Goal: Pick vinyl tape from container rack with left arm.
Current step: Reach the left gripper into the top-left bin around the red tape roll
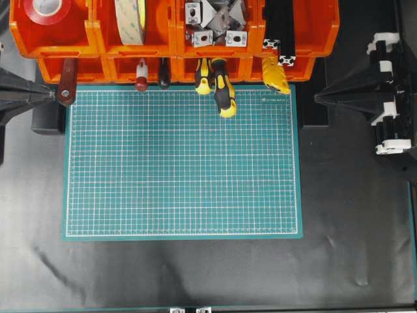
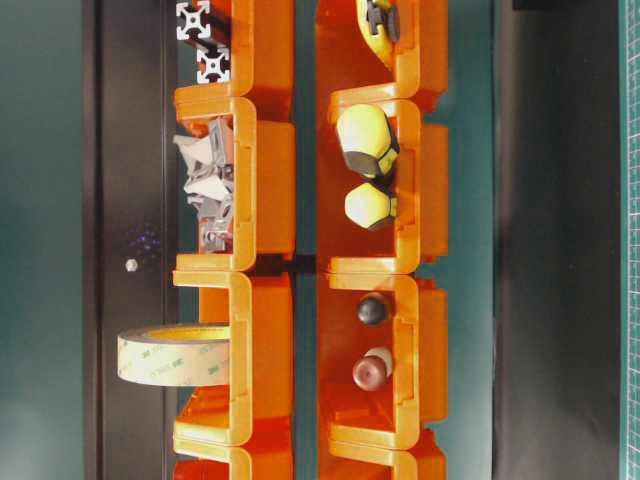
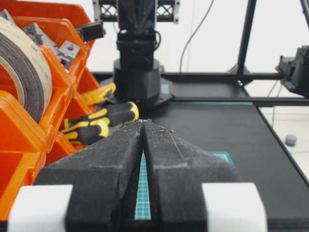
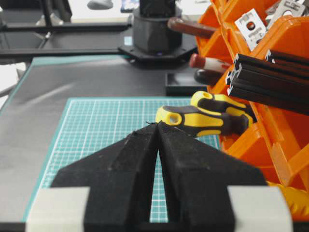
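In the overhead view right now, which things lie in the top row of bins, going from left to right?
Red vinyl tape → cream-yellow tape roll → grey metal brackets → black aluminium profiles, all in the orange container rack.

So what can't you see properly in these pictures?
- Red tape: overhead view, cut off by the top edge; absent from the other views.
- Cream tape: table-level view, its far side is hidden by the rack.
- Screwdrivers: overhead view, shafts hidden inside their bin.
- Left tool: wrist view, tips shut, nothing held.
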`<state>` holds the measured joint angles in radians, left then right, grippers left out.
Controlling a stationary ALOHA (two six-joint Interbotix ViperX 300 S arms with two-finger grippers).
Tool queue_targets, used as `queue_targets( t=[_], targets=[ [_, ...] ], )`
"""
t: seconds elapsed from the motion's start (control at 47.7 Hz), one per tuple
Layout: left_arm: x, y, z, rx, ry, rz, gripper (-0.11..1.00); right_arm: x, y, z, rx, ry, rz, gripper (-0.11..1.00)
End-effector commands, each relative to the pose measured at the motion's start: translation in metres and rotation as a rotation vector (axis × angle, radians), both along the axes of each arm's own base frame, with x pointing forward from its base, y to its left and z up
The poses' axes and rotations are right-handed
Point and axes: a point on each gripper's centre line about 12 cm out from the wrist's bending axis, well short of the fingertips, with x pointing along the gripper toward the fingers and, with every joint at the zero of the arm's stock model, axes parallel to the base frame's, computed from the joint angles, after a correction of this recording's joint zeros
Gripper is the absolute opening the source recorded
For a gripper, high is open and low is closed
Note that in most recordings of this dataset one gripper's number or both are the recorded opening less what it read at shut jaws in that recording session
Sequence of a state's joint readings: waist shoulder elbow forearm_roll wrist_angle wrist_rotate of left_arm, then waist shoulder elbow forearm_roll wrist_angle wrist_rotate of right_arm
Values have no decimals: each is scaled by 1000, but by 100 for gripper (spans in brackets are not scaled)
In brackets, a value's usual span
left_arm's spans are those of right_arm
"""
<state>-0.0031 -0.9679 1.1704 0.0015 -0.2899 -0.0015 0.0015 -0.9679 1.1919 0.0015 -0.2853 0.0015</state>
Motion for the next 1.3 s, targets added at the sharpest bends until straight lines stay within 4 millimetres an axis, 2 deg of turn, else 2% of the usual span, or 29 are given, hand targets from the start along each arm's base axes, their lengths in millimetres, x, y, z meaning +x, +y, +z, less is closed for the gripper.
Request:
queue_targets(
  t=[0.0,0.063,0.126,0.314,0.461,0.629,0.817,0.985,1.174,1.279],
  targets=[
    [7,-1,33,12,20,-9,6,4,-1,15,1,-46,-3,2],
    [11,0,48,2,89,-2,4,4,-1,16,1,-63,-7,4],
    [14,1,61,-6,167,6,0,4,-2,19,1,-81,-8,0],
    [16,5,112,-2,335,37,0,4,-2,20,3,-94,-8,0],
    [26,13,139,7,481,79,0,5,-2,19,3,-92,-8,0],
    [42,25,157,51,685,120,0,5,-1,19,4,-91,-7,0],
    [47,41,165,137,884,137,0,5,0,18,5,-86,-1,0],
    [50,59,155,169,1081,144,0,5,0,18,6,-83,-1,0],
    [56,70,144,156,1193,148,1,5,0,18,5,-81,-1,0],
    [58,74,139,156,1212,152,9,5,0,18,6,-81,-1,0]
  ],
)
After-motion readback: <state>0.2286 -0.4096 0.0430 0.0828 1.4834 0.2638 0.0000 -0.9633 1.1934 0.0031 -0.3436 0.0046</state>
